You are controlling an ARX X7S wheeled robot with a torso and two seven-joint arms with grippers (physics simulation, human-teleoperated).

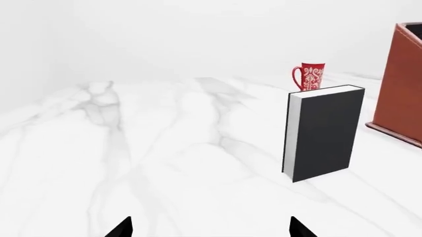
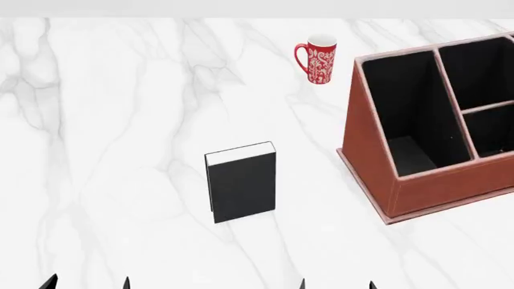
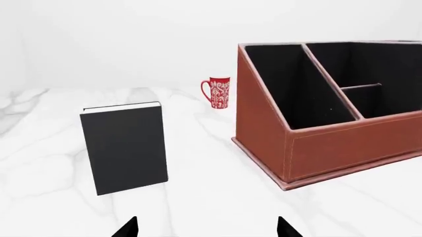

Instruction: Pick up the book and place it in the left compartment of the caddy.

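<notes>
Nearest the left of the marble table [image 2: 105,150], the left gripper [image 2: 86,283] hangs low with its fingers spread apart and nothing between them. A little to the right stands the book [image 2: 241,183], upright on its bottom edge, black cover facing the robot, white pages showing along the top. It sits well clear of everything, with open marble all round. The right gripper [image 2: 336,284] is likewise spread and empty, just below and right of the book. Farther right is the caddy [image 2: 365,162], and its left compartment [image 2: 405,120] is the long black slot running along the sloped outer wall. The red mug [image 2: 317,59] stands behind, apart from both.

The step in hand looks like the approach and grasp. I'd say the book wants pinching across its thickness near the top, coming in square so it isn't tipped over, then lowering edge-first into the slot.

The left wrist camera shows the white page block down the book's side [image 1: 290,133] and hence its thickness, which the head camera also shows. The right wrist camera looks into the compartment [image 3: 290,89] and shows its depth, while the left one catches only the caddy's outer wall [image 1: 399,89].
</notes>
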